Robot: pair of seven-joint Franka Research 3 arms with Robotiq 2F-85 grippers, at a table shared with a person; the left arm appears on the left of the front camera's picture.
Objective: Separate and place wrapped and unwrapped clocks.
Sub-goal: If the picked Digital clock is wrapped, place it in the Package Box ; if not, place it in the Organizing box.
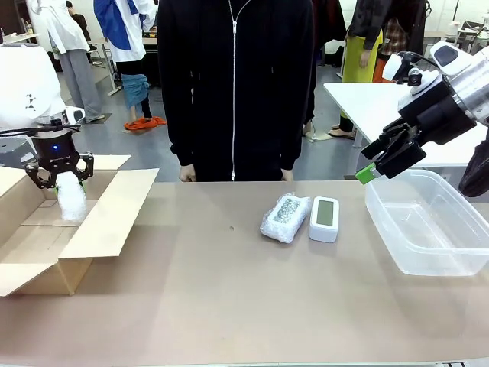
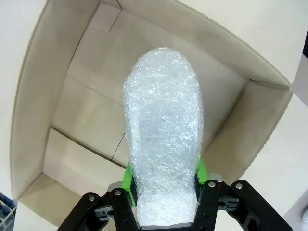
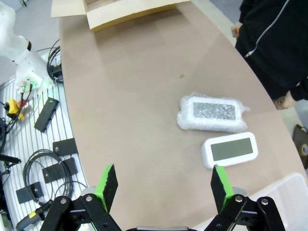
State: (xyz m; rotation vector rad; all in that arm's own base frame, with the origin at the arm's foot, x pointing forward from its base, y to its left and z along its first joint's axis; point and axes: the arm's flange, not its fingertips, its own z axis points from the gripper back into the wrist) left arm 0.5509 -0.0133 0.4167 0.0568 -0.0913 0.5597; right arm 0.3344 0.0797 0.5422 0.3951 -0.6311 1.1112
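Front view: held bubble-wrap bundle [image 1: 71, 199], whitish and oblong, hangs upright at left from left gripper [image 1: 59, 177] over open cardboard box [image 1: 99, 222]. Second bubble-wrap bundle [image 1: 286, 218] and bare white clock [image 1: 325, 219], greenish-grey screen, side by side at centre. Right gripper [image 1: 372, 170] tilted beside clear plastic tub [image 1: 428, 229], at right.
Left wrist view: green pads [image 2: 127, 179] press held bundle's sides; box floor beneath.
Right wrist view: right jaws wide apart, empty.

The desk [image 1: 229, 306] is plain brown. Mid-frame, a whitish translucent bundle [image 1: 286, 218] shows a speckled grey patch; the clock [image 1: 325, 219] beside it is white, its screen greenish-grey. At left, a second bundle [image 1: 72, 200] is whitish, the cardboard box [image 1: 99, 222] tan.
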